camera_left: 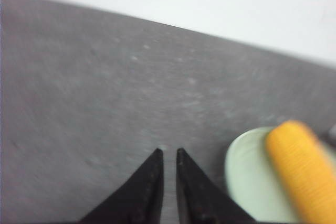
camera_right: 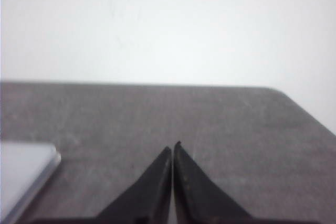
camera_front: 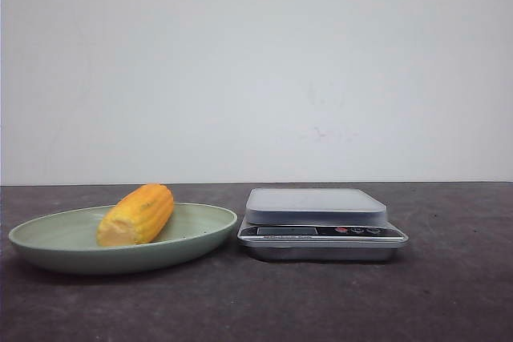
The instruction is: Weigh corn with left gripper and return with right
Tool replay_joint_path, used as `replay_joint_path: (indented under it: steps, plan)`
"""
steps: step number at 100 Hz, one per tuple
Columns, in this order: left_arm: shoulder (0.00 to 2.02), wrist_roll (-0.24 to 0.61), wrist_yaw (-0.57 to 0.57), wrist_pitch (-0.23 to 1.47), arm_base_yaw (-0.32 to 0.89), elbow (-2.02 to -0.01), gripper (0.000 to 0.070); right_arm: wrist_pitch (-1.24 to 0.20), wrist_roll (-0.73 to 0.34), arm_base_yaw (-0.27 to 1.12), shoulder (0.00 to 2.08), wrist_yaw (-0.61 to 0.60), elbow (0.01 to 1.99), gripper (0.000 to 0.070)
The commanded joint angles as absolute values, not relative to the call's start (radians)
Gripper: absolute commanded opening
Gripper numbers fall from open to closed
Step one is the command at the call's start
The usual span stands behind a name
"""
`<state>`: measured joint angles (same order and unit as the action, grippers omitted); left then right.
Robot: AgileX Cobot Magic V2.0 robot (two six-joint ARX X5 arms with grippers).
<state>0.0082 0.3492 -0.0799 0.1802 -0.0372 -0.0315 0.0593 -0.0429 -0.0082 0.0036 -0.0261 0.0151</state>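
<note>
While neither arm shows in the front view, the layout reads plainly there. Dark grey table (camera_front: 449, 294) fills the lower part of the frame under a white wall (camera_front: 256, 62).

Pale green plate (camera_front: 48, 246) sits lower left; silver kitchen scale (camera_front: 321, 222) sits lower centre-right, just beside the plate's rim, platform bare.

Corn (camera_front: 138, 214) lies on its side in the plate, pale cut end toward the camera, slanting up and to the right. Nothing touches it.

Left gripper (camera_left: 169, 156), left wrist view, bottom centre: black fingers nearly together, only a thin gap at the tips, holding nothing. Plate and corn sit at the lower right of that blurred frame, apart from the tips.

Right gripper (camera_right: 172, 148), right wrist view, bottom centre: fingers pressed together, empty, over bare table; a corner of the scale shows at lower left.

Judgement: the task is at its start, the pick-up step not yet done. The next move calls for the left fingers to spread wider than the cob, shift across over the plate, and close across the cob's middle. The rounded cob may roll in the shallow dish if nudged off-centre.
</note>
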Motion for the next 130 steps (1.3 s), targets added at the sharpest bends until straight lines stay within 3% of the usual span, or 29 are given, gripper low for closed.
replay_joint_path:
  steps: [1,11,29,42,51,74,93,101,109,116,130]
  plan:
    - [0.011,0.59,-0.104,0.189,-0.039,-0.017,0.0,0.075,-0.076,-0.009,0.004,-0.026,0.013,0.0]
    - [0.011,0.595,-0.165,0.191,-0.039,-0.025,0.0,0.076,-0.122,-0.009,0.004,-0.027,0.013,0.0]
    - [0.011,0.651,-0.232,0.161,-0.039,-0.05,0.0003,0.086,-0.408,-0.009,0.004,-0.075,0.038,0.0]
    - [0.017,0.675,-0.346,0.182,-0.039,-0.147,0.0006,0.066,-0.411,-0.009,0.023,-0.194,0.126,0.0]
    - [0.057,0.664,-0.361,0.262,-0.039,-0.27,0.0006,0.027,-0.388,-0.009,0.075,-0.248,0.227,0.0]
    - [0.308,0.419,-0.367,0.509,-0.039,-0.672,0.0006,-0.119,-0.337,-0.009,0.335,-0.274,0.548,0.0]
    - [0.503,0.258,-0.367,0.561,-0.039,-0.945,0.0005,-0.116,-0.366,-0.009,0.51,-0.369,0.733,0.0]
    - [0.561,0.232,-0.368,0.578,-0.037,-1.023,0.0009,-0.113,-0.369,-0.009,0.545,-0.416,0.772,0.0]
    - [0.598,0.229,-0.376,0.584,-0.026,-1.076,0.0057,-0.113,-0.372,-0.009,0.554,-0.453,0.784,0.0]
    - [0.61,0.219,-0.377,0.582,-0.019,-1.093,0.0145,-0.126,-0.379,-0.009,0.553,-0.478,0.784,0.0]
    - [0.614,0.218,-0.377,0.611,-0.019,-1.093,0.0496,-0.164,-0.378,0.001,0.553,-0.483,0.784,0.0]
